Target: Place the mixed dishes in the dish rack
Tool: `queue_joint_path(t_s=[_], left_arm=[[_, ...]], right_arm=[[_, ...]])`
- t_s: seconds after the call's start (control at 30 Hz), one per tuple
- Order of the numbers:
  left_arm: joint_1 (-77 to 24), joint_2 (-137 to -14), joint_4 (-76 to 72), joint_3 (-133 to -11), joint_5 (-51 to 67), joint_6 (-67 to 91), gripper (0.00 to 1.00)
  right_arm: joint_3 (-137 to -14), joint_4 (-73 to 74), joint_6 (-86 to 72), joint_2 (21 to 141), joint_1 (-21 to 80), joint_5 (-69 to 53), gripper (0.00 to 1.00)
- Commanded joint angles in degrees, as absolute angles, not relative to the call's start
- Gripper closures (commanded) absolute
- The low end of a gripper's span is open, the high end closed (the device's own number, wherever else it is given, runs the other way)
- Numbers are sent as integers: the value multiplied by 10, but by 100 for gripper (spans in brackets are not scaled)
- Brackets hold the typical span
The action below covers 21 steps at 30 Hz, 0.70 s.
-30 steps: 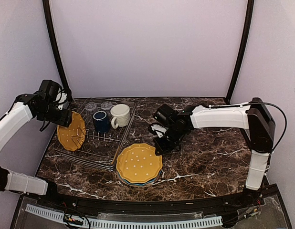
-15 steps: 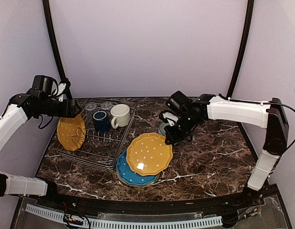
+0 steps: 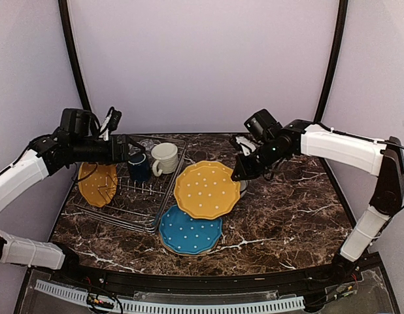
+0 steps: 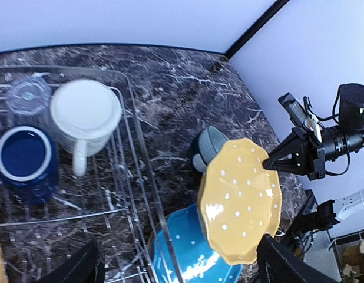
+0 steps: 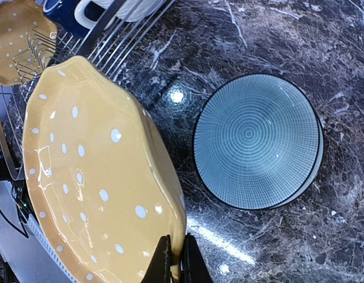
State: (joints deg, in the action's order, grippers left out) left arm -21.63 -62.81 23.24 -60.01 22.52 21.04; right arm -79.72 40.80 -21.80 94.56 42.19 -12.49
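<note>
Dark veined marble forms the surface (image 3: pixel 287 216), closed in by pale lilac walls. The right gripper (image 3: pixel 238 174) is pressed onto the right rim of a yellow white-dotted plate (image 3: pixel 205 190) and holds it clear of the surface, tilted, with its dotted face up. The dish rack (image 3: pixel 133 204) lies just to the left of this plate. From above, the plate's free edge reaches the rack's right rail, so the move ahead likely runs leftward and needs the plate turned on edge to drop between prongs.

Open prongs show in the rack's middle and near rows. A second yellow plate (image 3: pixel 97 184) stands at its left side. The navy mug (image 3: pixel 138 167), cream mug (image 3: pixel 165 157) and a clear tumbler (image 4: pixel 27 94) fill the far end.

The left gripper (image 3: pixel 125 149) hangs spread and empty above the far left of the rack, a possible crowding risk.

A blue dotted plate (image 3: pixel 189 230) lies flat below the held plate, and the pale green bowl (image 5: pixel 258 141) sits just beside it on the right.
</note>
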Motion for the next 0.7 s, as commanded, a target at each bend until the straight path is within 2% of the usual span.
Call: queue_joint_path(t_s=[0.0,0.17,0.4,0.67], left_arm=[[-263,-670,130,-551,296,314,9],[-288,-698,64,-521,336,360,5],[-297,-748,-30,-510,400,411,6],[-299,-802,-25,-533,446,423,27]], right_arm=[[-851,310,-241,937,420,-191,100],[-869,288,-245,947,420,-222,100],[-867,269,-248,950,420,-248,100],[-861,257,-251,947,420,-258,100]])
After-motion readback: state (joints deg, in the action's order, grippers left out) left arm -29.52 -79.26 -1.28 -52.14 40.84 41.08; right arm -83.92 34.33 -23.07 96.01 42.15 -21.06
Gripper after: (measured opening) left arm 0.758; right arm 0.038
